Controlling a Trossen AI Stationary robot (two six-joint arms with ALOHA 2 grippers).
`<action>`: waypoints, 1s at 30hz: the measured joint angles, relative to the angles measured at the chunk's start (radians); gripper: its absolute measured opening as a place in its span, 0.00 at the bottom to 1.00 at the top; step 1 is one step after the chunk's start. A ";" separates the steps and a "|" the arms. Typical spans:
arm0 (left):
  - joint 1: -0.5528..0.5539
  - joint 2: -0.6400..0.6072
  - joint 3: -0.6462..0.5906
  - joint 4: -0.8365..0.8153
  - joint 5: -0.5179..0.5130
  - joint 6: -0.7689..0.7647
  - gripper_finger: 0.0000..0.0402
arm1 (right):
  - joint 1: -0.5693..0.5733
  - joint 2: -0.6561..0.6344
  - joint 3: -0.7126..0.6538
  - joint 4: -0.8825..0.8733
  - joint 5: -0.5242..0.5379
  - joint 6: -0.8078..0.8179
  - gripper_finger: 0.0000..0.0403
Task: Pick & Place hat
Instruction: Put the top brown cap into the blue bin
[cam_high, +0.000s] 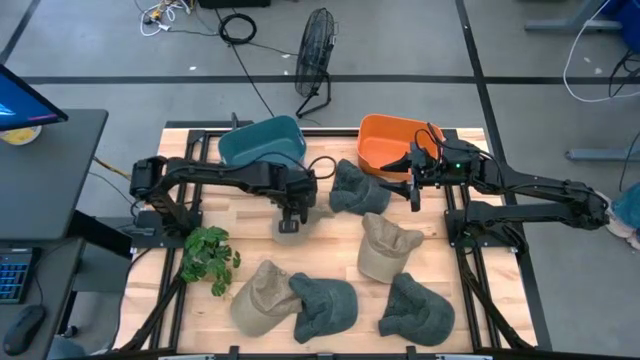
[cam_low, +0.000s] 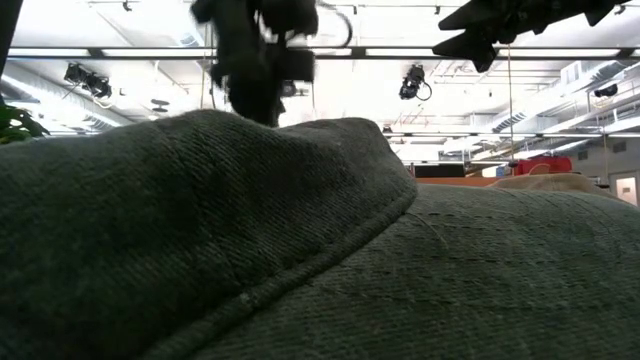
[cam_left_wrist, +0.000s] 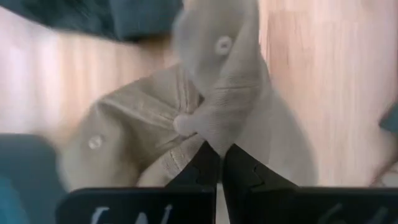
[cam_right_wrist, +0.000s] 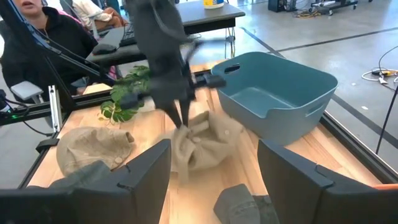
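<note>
My left gripper (cam_high: 291, 214) is shut on a tan hat (cam_high: 290, 229) just near of the blue bin (cam_high: 262, 141). The right wrist view shows that hat (cam_right_wrist: 200, 147) bunched under the left gripper (cam_right_wrist: 184, 122). My right gripper (cam_high: 413, 186) is open and hovers in front of the orange bin (cam_high: 395, 139), beside a dark green hat (cam_high: 354, 189); it touches nothing. Its fingers frame the right wrist view (cam_right_wrist: 214, 174). Several more tan and green hats lie on the near half of the table. My left gripper (cam_left_wrist: 219, 163) pinches a bunched fold of the tan hat's crown (cam_left_wrist: 205, 127) between its two fingertips, coming from above and pointing down. The hat hangs crumpled below the fingers; whether its lower part rests on the table I cannot tell.
A tan hat (cam_high: 385, 248) lies right of centre; a tan hat (cam_high: 260, 295) and two green hats (cam_high: 326, 305) (cam_high: 416, 310) lie near the front edge. A leafy plant (cam_high: 208, 256) lies at the left. A green hat (cam_low: 300, 250) fills the low view. A person sits beyond the table (cam_right_wrist: 43, 31).
</note>
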 joint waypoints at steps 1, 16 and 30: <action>-0.005 0.000 0.039 -0.036 -0.017 0.022 0.02 | 0.000 0.000 0.000 0.000 0.000 0.000 0.61; 0.079 0.000 0.457 -0.401 -0.276 0.288 0.01 | 0.000 0.000 0.000 0.000 0.000 0.003 0.61; 0.356 0.028 0.467 -0.481 -0.346 0.699 0.01 | 0.000 0.000 0.000 0.000 0.000 0.001 0.61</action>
